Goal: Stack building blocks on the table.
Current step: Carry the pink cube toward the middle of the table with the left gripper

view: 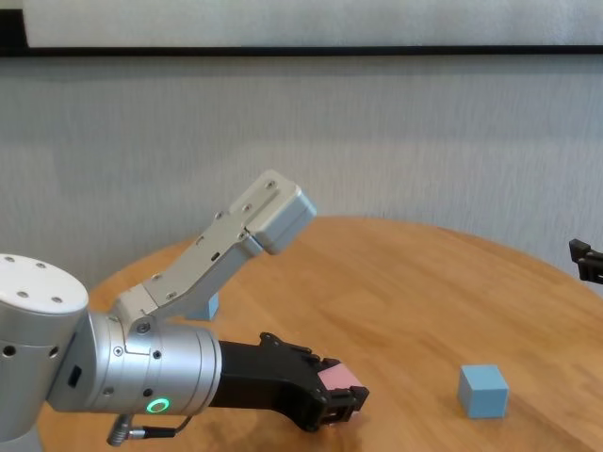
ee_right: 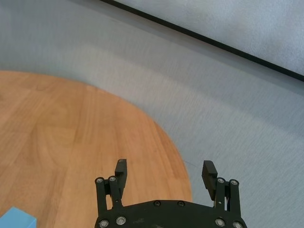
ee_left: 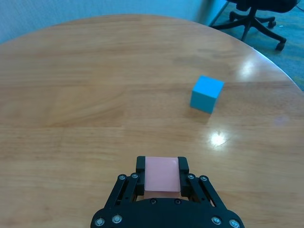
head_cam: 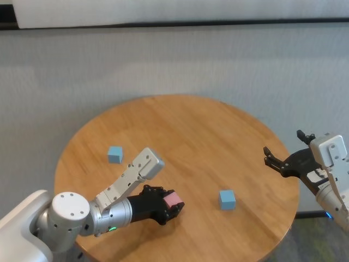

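From the head, the left gripper [head_cam: 173, 206] clamps the pink block [head_cam: 172, 200] over the table's [head_cam: 207, 142] near side; one blue block [head_cam: 227, 199] sits to its right, another [head_cam: 114, 154] far left. The left wrist shows pink between the fingers [ee_left: 183, 166]. The right wrist shows the right gripper [ee_right: 165, 174] spread open at the table's right edge. The chest shows pink [view: 339, 379] low above the wood.

Even, bright indoor light fills every view, with no dim corners. In the left wrist view the table [ee_left: 95, 95] shows glare — a small white hotspot right of centre and a broader sheen toward the upper right of the frame. Shadows are soft: a faint one lies under the blue block [ee_left: 207, 94]. In the head view the near arm at lower left looks slightly soft — the rest stays clear.
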